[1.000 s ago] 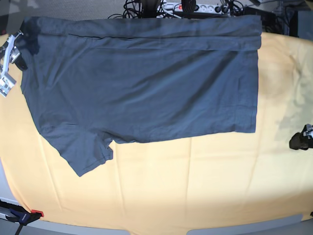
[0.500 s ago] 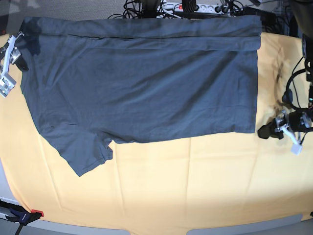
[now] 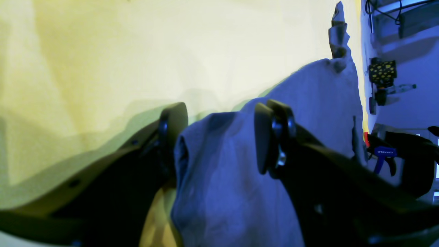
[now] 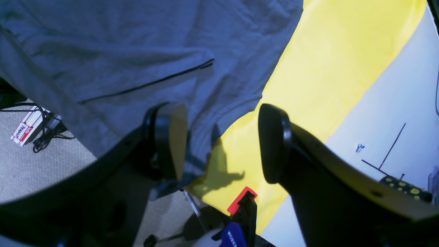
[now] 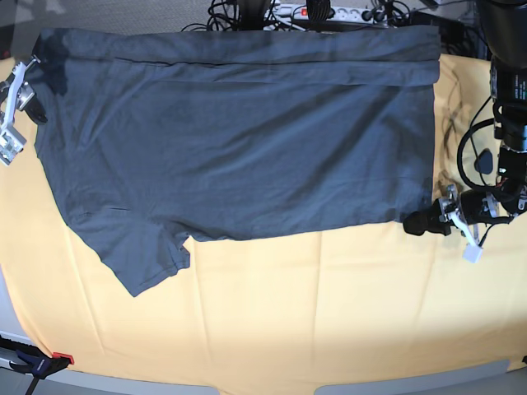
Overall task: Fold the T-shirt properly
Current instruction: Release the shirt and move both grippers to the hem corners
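Note:
The dark slate-grey T-shirt [image 5: 239,140] lies spread on the yellow table cover [image 5: 288,313], its far edge folded over in a strip and one sleeve [image 5: 144,255] pointing to the near left. My left gripper [image 5: 420,223] is at the shirt's near right corner. In the left wrist view it [image 3: 219,137] is open, with the shirt [image 3: 219,192] bunched between the jaws. My right gripper [image 5: 23,86] is at the shirt's far left corner. In the right wrist view it [image 4: 223,144] is open, with the shirt edge [image 4: 202,137] beside one finger [image 4: 171,140].
Cables and a power strip [image 5: 313,11] lie beyond the table's far edge. A red-and-blue clamp [image 5: 37,362] grips the near left table edge, and a clamp [image 4: 240,216] shows in the right wrist view. The left arm's body and cables [image 5: 506,99] stand at the far right.
My left gripper has moved in from the right edge of the base view to the shirt's near right corner. The right gripper has barely shifted. The shirt lies as before.

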Tool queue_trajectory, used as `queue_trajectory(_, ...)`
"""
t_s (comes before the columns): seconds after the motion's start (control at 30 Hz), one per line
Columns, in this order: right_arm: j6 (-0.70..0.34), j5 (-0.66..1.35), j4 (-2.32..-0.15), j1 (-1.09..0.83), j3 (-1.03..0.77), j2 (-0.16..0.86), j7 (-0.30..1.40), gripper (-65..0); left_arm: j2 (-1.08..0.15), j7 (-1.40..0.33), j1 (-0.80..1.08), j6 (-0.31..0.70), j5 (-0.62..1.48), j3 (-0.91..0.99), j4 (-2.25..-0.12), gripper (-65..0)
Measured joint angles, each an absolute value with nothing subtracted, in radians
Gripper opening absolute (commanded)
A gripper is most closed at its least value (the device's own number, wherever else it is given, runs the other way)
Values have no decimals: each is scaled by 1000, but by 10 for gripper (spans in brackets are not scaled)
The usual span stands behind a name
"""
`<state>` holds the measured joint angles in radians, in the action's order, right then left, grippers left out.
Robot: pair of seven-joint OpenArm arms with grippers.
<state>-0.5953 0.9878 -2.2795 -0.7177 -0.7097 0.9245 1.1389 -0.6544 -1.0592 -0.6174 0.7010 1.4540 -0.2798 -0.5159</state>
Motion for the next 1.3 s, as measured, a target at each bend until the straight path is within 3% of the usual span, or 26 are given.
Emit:
queue_trajectory(0.07,-595,988,-2280,-718,-710,925,1131,-296,-654,-1075,-615,713,1430,-280,-517,-650)
queue_trajectory(0.47,-584,987,-2280,-718,-710,925,1112,-296,-678,-1115,-693,691,1410,-287,-508,-650)
queue_trajectory(0.57,-540,884,-2280,-717,-710,916,1047,-296,-685,-1110,-747,692,1416,-287,-509,-650)
queue_trajectory(0.77,-474,765,-2270,-713,-709,889,914,-226,-680,-1108,-778,692,1414,-287,-509,-650)
queue_trajectory(0.97,-481,823,-2021,-434,-629,885,901,-226,-678,-1109,-773,690,1413,-287,-509,-650)
queue_trajectory(1.3,-527,936,-1438,123,-197,846,968,-226,-678,-1110,-759,690,1414,-287,-509,-650)
